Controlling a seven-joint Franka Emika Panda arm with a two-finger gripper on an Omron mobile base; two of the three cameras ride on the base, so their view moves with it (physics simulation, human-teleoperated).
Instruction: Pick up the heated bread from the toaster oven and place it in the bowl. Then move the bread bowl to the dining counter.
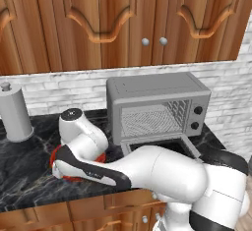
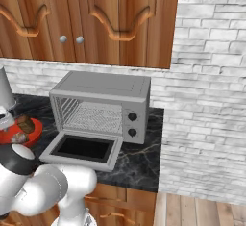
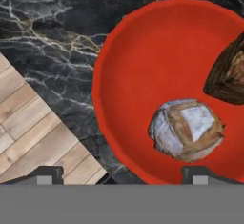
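Currently my gripper [image 3: 122, 174] hangs over the near edge of the red bowl [image 3: 138, 61], fingers spread wide and holding nothing: one tip [image 3: 45, 175] sits over the wooden floor beyond the tabletop's edge, the other [image 3: 200, 175] over the bowl's inside. The heated bread [image 3: 228, 75], the dark-brown chunk, already lies in the bowl against its far side, apart from the paler round roll [image 3: 187, 128] beside it. The toaster oven [image 1: 157, 108] stands with its door dropped and its wire rack bare, so I judge the bread step done and the step in hand to be taking hold of the bowl. In the right base view the bowl [image 2: 9, 136] sits at the left edge of the tabletop with both pieces on it. To do this well: descend straight so the rim passes between my fingers, one inside and one outside, and close on the wall itself, not on the roll, which lies close to my inside finger. The bowl is glossy and shallow, so slipping looks likely; a deep bite on the rim and a level lift should keep both breads from sliding out. The dining counter's position I cannot tell from here.
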